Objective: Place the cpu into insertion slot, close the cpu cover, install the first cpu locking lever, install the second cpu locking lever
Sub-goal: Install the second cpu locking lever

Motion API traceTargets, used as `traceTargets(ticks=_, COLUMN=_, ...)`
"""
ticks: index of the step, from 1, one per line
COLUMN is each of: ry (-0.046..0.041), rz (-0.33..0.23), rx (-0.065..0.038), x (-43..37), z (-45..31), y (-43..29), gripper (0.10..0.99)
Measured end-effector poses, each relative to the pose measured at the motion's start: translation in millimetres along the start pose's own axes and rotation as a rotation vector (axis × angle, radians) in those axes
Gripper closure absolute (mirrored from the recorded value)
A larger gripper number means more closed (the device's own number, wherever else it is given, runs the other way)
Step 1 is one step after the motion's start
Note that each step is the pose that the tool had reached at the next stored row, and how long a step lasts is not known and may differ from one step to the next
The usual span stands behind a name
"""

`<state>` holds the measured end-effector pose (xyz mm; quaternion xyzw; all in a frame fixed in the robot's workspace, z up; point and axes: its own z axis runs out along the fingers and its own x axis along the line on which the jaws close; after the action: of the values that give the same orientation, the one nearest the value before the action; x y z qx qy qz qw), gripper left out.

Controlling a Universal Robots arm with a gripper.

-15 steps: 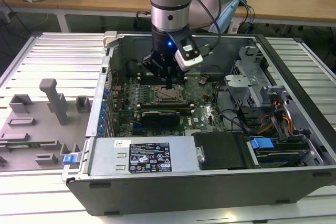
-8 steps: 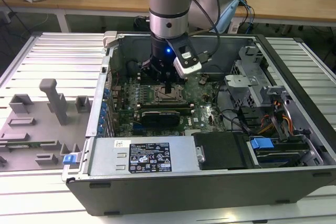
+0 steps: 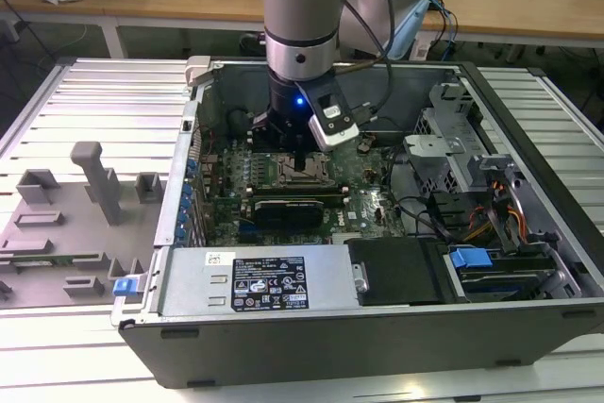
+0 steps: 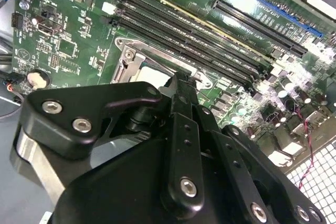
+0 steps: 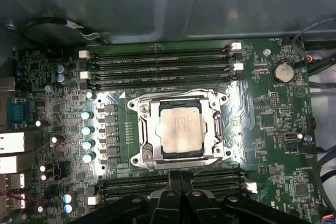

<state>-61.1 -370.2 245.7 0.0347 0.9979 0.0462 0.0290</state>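
Note:
The cpu [image 5: 180, 129], a silver-grey square chip, lies flat in the insertion slot [image 3: 300, 169] on the green motherboard. The cpu cover [image 5: 144, 129], a metal frame with a square window, lies down around the chip. A corner of that cover [image 4: 126, 59] and a pale strip of the cpu [image 4: 152, 77] peek out past the gripper body in the second wrist view. My gripper [image 5: 180, 176] hovers just beside the socket's edge, over the memory slots, fingers pressed together with nothing between them. In the exterior view the gripper [image 3: 300, 153] hangs straight down over the socket.
Long black memory slots [image 5: 157, 61] flank the socket on two sides. A black graphics card [image 3: 288, 207] lies near it, with the power supply [image 3: 255, 280] in front. The case walls [image 3: 189, 167] enclose the board. A grey fixture tray [image 3: 75, 205] stands at the exterior view's left.

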Motion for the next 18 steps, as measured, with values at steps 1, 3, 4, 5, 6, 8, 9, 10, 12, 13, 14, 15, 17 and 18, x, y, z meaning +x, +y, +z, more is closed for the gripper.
traceTargets(ticks=1, ry=0.0004, rz=0.0, rx=-0.006, x=0.3, z=0.4, y=-0.7, gripper=0.98)
traceTargets(ticks=3, ry=0.0011, rz=0.001, rx=-0.015, x=0.8, z=1.6, y=-2.6, gripper=0.98)
traceTargets(ticks=4, ry=0.0012, rz=0.001, rx=-0.018, x=1.0, z=2.2, y=-3.4, gripper=0.98)
traceTargets(ticks=5, ry=0.0013, rz=0.002, rx=-0.021, x=1.2, z=3.1, y=-4.4, gripper=0.98)
traceTargets(ticks=6, ry=0.0015, rz=0.002, rx=-0.024, x=1.3, z=3.9, y=-5.2, gripper=0.98)
traceTargets(ticks=8, ry=0.0018, rz=0.004, rx=-0.03, x=2.8, z=7.4, y=-7.2, gripper=0.98)
traceTargets(ticks=9, ry=0.002, rz=0.005, rx=-0.035, x=3.9, z=9.6, y=-8.2, gripper=0.98)
traceTargets(ticks=10, ry=0.002, rz=0.006, rx=-0.037, x=4.6, z=10.5, y=-8.6, gripper=0.98)
traceTargets(ticks=12, ry=0.0022, rz=0.006, rx=-0.04, x=6.1, z=12.3, y=-9.4, gripper=0.98)
traceTargets(ticks=13, ry=0.0023, rz=0.007, rx=-0.041, x=6.7, z=13.1, y=-9.7, gripper=0.98)
traceTargets(ticks=14, ry=0.0026, rz=0.007, rx=-0.045, x=8.2, z=14.9, y=-10.6, gripper=0.98)
traceTargets(ticks=15, ry=0.0029, rz=0.008, rx=-0.049, x=9.0, z=16.1, y=-11.2, gripper=0.98)
traceTargets(ticks=17, ry=0.0031, rz=0.009, rx=-0.055, x=10.2, z=17.9, y=-11.9, gripper=0.98)
traceTargets(ticks=18, ry=0.0036, rz=0.009, rx=-0.059, x=10.8, z=18.8, y=-12.7, gripper=0.98)
